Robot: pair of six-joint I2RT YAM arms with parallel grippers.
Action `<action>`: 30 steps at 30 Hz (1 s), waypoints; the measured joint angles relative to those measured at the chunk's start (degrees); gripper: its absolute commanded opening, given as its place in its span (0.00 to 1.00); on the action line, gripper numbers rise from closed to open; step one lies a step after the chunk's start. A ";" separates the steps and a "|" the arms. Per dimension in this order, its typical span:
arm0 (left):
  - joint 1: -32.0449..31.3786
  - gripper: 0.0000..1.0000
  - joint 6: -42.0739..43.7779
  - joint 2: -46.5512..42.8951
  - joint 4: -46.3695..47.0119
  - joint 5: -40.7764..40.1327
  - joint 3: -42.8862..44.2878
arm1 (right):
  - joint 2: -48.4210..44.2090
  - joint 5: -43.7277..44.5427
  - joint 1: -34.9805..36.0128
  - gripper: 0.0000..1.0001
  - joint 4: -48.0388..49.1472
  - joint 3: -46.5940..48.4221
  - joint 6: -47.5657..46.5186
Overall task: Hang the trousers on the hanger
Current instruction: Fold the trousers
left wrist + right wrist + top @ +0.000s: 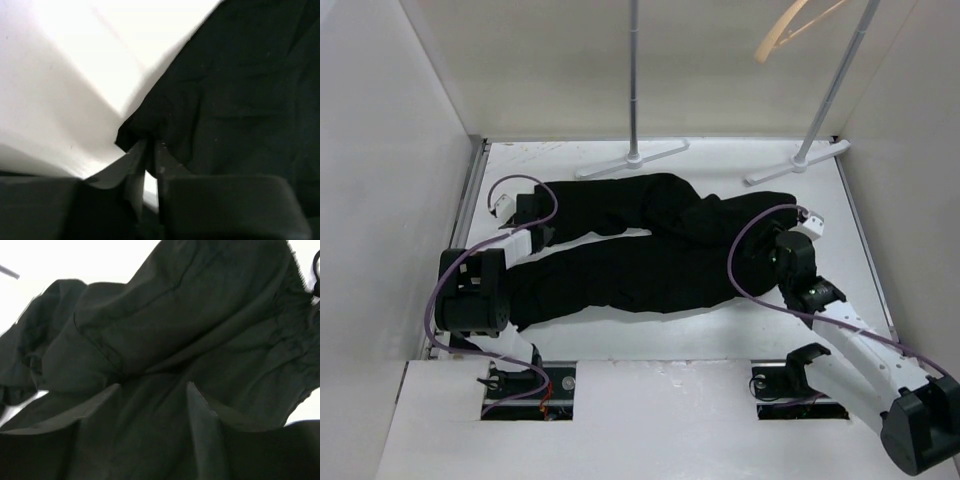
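Note:
The black trousers point(640, 250) lie flat across the white table, legs to the left and waist to the right. My left gripper point(536, 226) is at the leg ends. In the left wrist view it point(150, 145) is pinched shut on a corner of the black cloth point(240, 90). My right gripper point(775, 245) hovers above the waist end. In the right wrist view it point(154, 386) stands open, with both fingers above the trousers point(200, 305). The tan wooden hanger point(790, 30) hangs high at the back right, well away from both grippers.
Two white rack poles point(633, 80) point(835, 85) rise from flat feet point(632, 158) at the back of the table point(720, 340). White walls close in the left, right and back. Purple cables loop over both arms.

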 measured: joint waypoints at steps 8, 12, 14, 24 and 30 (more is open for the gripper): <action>10.99 0.02 -4.68 -1.95 -1.73 -1.36 4.26 | -4.70 1.42 -1.11 0.74 0.04 -3.30 3.65; 15.96 0.05 -5.33 -2.86 -2.73 -3.17 12.28 | -3.41 2.16 -6.82 0.75 0.42 -3.23 4.28; 16.31 0.15 -5.51 -2.89 -2.40 -3.13 14.75 | 0.00 2.12 -11.02 0.76 0.46 -2.58 4.33; 6.23 0.66 -5.55 -11.17 -1.90 2.12 -3.04 | 11.76 -1.97 -15.26 0.72 2.54 2.75 4.26; 6.29 0.65 -5.42 -15.10 -2.49 4.50 -9.66 | 14.43 -2.29 -11.32 0.71 4.57 3.58 4.26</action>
